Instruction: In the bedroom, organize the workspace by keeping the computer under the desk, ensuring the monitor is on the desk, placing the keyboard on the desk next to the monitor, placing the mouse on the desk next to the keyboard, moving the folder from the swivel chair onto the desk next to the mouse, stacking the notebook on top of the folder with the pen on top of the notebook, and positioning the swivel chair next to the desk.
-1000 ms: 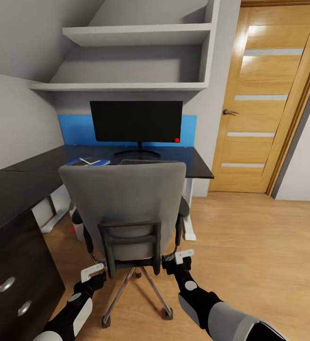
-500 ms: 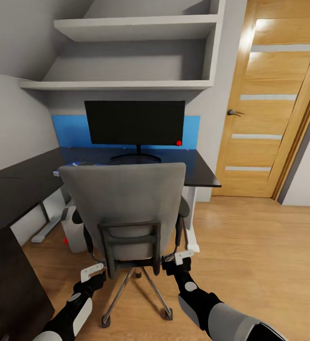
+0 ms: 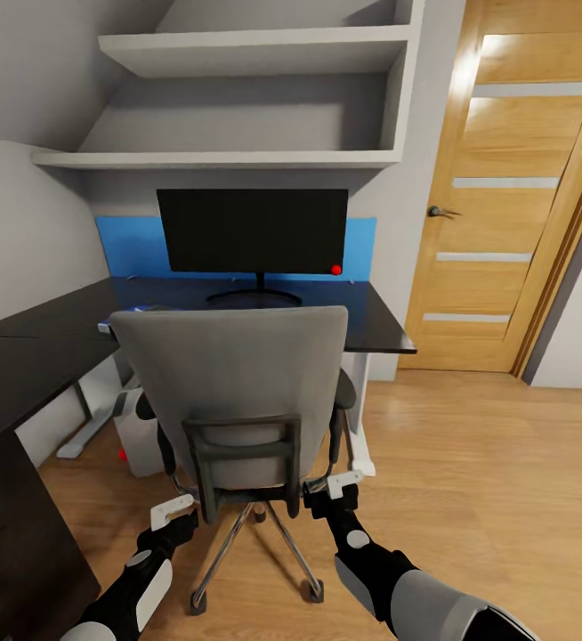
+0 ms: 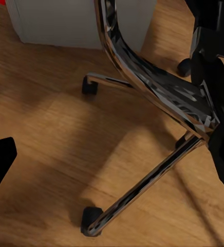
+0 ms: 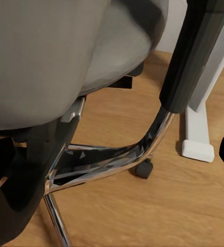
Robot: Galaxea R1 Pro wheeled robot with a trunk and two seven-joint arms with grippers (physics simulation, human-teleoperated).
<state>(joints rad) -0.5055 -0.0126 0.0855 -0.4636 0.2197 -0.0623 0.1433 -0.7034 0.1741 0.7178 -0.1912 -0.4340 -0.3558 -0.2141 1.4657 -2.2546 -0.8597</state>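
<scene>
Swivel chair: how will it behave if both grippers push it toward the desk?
The swivel chair should roll easily: castors on a chrome star base sit on smooth wood floor. It may swivel or veer if the left gripper and right gripper press unevenly. Pushing low on the back frame, tipping seems unlikely.

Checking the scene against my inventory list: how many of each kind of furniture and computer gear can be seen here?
Desk: 1
Chair: 1
Monitor: 1
Computer: 1
Wall shelves: 2
Door: 1
Total: 7
Something small lies on the desk at the chair's left, too hidden to name.
</scene>
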